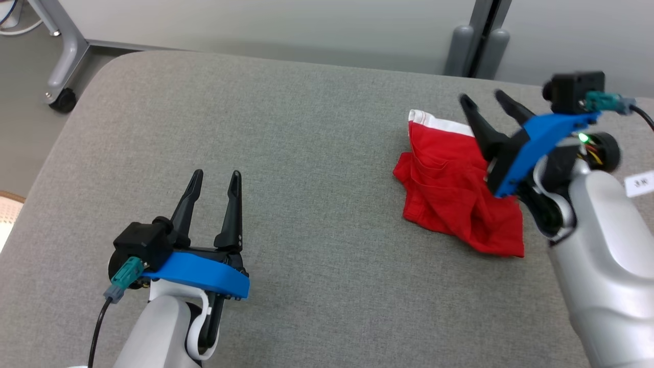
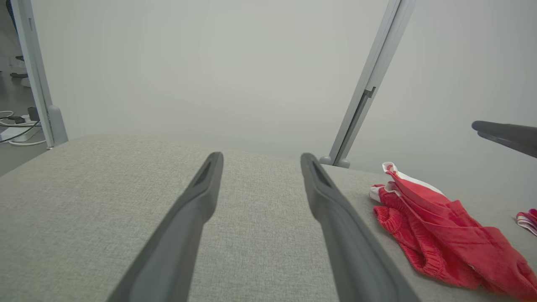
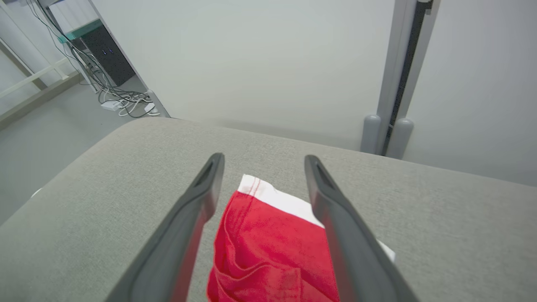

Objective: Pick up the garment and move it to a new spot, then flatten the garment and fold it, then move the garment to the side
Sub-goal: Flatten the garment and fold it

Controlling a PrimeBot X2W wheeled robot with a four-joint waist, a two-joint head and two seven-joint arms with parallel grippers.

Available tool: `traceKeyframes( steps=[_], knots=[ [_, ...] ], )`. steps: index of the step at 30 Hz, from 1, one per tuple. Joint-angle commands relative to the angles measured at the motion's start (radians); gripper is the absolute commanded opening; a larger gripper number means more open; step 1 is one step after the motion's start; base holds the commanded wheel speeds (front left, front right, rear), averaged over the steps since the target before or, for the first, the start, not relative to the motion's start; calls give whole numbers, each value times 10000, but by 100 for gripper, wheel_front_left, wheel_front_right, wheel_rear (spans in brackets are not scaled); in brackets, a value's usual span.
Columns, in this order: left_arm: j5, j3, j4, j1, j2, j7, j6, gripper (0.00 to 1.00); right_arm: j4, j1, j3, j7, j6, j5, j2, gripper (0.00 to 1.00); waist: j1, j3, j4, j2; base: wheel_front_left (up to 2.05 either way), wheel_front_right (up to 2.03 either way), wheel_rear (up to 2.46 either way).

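So your red garment point(image 1: 454, 194) was lying crumpled on the right side of the grey bench point(image 1: 306, 128), with its white waistband toward the far edge. Your right gripper point(image 1: 480, 95) hung right over it, fingers spread apart, holding nothing. Your left gripper point(image 1: 217, 174) sat well off to the left, also spread wide and empty.

Counted: 2 garments point(image 1: 449, 189), 2 grippers: left gripper point(image 1: 217, 174), right gripper point(image 1: 480, 95).
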Motion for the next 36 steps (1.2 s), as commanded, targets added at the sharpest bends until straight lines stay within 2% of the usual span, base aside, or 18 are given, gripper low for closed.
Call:
traceKeyframes(
  steps=[1, 4, 10, 11, 12, 13, 14, 15, 20, 26, 32, 36],
  knots=[
    [23, 27, -11, 99, 34, -44, -16, 100, -168, 354, -145, -78, 1, -255, -204, 100, 0, -117, -105, -1, 0, 0, 0],
    [28, 7, -23, 111, 27, -44, -16, 100, -389, 977, -566, -106, 1, -867, -647, 100, 0, -153, -139, -1, 0, 0, 0],
    [3, -44, -83, 61, 39, -44, -16, 100, -186, 1800, -1236, -341, 1, -1567, -712, 100, 0, -78, -137, -1, 0, 0, 0],
    [-13, -68, -83, 55, 34, -44, -16, 100, -52, 1879, -1245, -342, 1, -1702, -693, 91, 0, -62, -118, -1, 0, 0, 0],
    [-44, -90, -81, 46, 27, -44, -16, 100, 85, 1921, -1254, -366, 1, -1790, -665, 49, 0, -54, -90, -1, 0, 0, 0],
    [-62, -130, -77, 40, 26, -44, -16, 100, 264, 1959, -1279, -351, 1, -1862, -615, 43, 0, -54, -48, -1, 0, 0, 0],
    [-87, -155, -64, 45, 32, -44, -16, 100, 412, 1996, -1242, -331, 1, -1938, -540, 18, 0, -58, -18, -1, 0, 0, 0],
    [-97, -203, -52, 50, 31, -44, -16, 100, 568, 2025, -1144, -303, 1, -2001, -479, 0, 0, -65, 16, -1, 0, 0, 0],
    [-129, -270, -1, 99, 95, -44, -16, 100, 928, 2076, -503, -162, 1, -2025, -239, 0, 0, -119, 88, -1, 0, 0, 0],
    [-168, -197, 28, 216, 154, -44, -16, 100, 627, 2403, 1313, 377, 1, -1406, 220, 0, 0, -287, 55, -1, 0, 0, 0],
    [-157, -90, 55, 298, 172, -44, -16, 100, -572, 2906, 3980, 1253, 1, -27, 280, 0, 0, -430, -137, -1, 0, 0, 0],
    [-146, 8, 65, 343, 190, -44, -16, 100, -1560, 3158, 4667, 1118, 1, 669, -42, 0, 0, -556, -291, -1, 0, 0, 0]
  ],
)
